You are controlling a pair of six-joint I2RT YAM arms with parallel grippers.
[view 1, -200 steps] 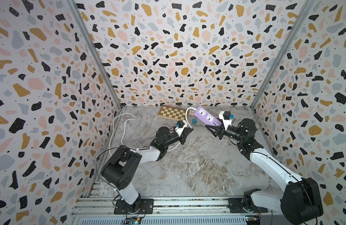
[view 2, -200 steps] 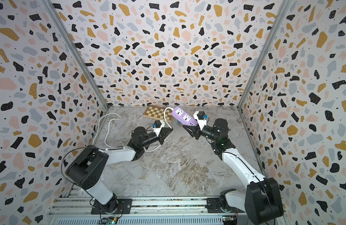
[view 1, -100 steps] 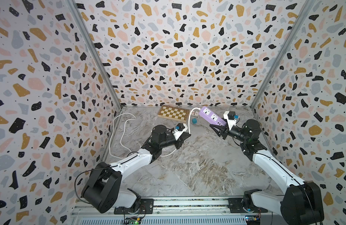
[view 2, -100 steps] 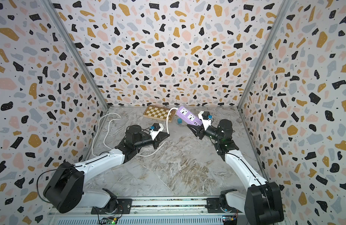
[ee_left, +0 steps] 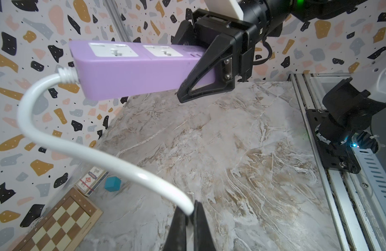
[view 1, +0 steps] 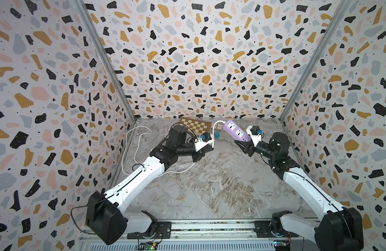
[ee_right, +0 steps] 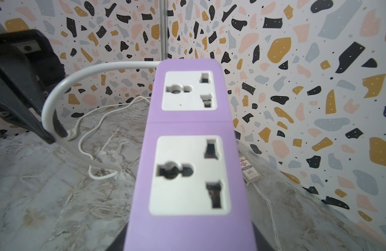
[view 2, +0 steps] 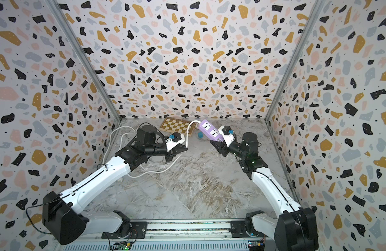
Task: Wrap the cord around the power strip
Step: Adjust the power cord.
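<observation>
Both arms have shifted in the last second: the left arm has raised its gripper, and the right gripper [view 1: 243, 142] has carried the lilac rectangular plastic power strip [view 1: 236, 132] slightly toward the worktop's right edge. That gripper clamps the strip's end with the dark ports, holding it in the air above the far edge, right of the middle, sockets up. The strip's long axis runs from the jaws toward the back wall and leftward. Its free end, where the thin white round cord [ee_left: 96, 155] leaves, therefore faces the left gripper [ee_left: 189, 215]. That gripper is pressed together on the cord near the strip, lower and to its left. The left arm is thus nearer the cord; a wrap, I judge, means carrying that pinch across the long axis. Slack loops lie toward the far left corner of the grey marbled worktop [view 1: 209, 184]. A tan-and-white chessboard [view 1: 195, 126], a small teal cube [view 1: 217, 135] and a card pack [ee_left: 91, 180] sit along the far edge, below terrazzo-patterned walls.
</observation>
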